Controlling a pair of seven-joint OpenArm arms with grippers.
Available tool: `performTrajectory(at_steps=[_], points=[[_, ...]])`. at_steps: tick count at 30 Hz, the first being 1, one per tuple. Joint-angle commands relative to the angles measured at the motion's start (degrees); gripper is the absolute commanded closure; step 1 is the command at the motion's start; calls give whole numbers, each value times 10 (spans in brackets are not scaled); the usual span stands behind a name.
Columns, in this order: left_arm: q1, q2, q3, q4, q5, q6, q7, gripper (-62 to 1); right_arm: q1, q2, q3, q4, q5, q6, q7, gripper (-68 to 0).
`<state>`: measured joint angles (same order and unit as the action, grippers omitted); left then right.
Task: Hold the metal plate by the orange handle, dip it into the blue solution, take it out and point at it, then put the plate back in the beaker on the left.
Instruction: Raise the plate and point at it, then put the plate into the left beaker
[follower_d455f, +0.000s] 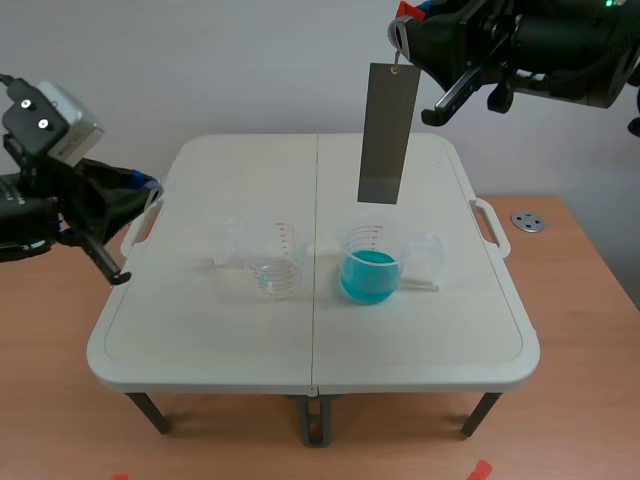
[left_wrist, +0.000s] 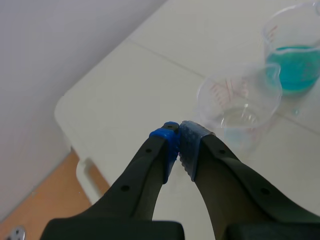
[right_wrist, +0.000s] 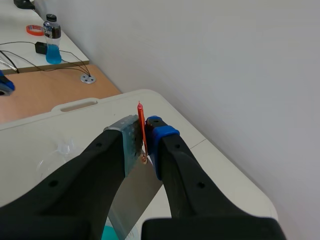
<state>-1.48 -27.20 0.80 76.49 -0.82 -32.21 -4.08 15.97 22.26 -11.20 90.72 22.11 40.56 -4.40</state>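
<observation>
My right gripper (follower_d455f: 402, 28) is raised at the far right, shut on the thin orange handle (right_wrist: 141, 119) of the metal plate (follower_d455f: 389, 135). The grey plate hangs straight down with its lower edge above the beaker of blue solution (follower_d455f: 371, 266) and clear of it. Left of that beaker stands a clear beaker (follower_d455f: 275, 260) with a little clear liquid. My left gripper (follower_d455f: 142, 184) hovers at the table's left edge, shut on nothing. Ahead of its fingertips (left_wrist: 172, 134) in the left wrist view sit the clear beaker (left_wrist: 239, 107) and, beyond it, the blue one (left_wrist: 295, 55).
Both beakers stand mid-way on a white folding table (follower_d455f: 200, 340) that rests on a wooden desk (follower_d455f: 580, 400). A metal cable grommet (follower_d455f: 527, 221) is set in the desk at the right. A bottle of blue drink (right_wrist: 51, 40) stands on a far desk.
</observation>
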Motion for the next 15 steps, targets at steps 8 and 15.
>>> performTrajectory(at_steps=[8,15], points=[[170,-54,-102,12,-16,26,-64,-16,10,4,4,13,7,-2,8,-13],[306,-55,-144,11,-16,45,-68,-16,10,4,4,13,7,-2,9,-13]])
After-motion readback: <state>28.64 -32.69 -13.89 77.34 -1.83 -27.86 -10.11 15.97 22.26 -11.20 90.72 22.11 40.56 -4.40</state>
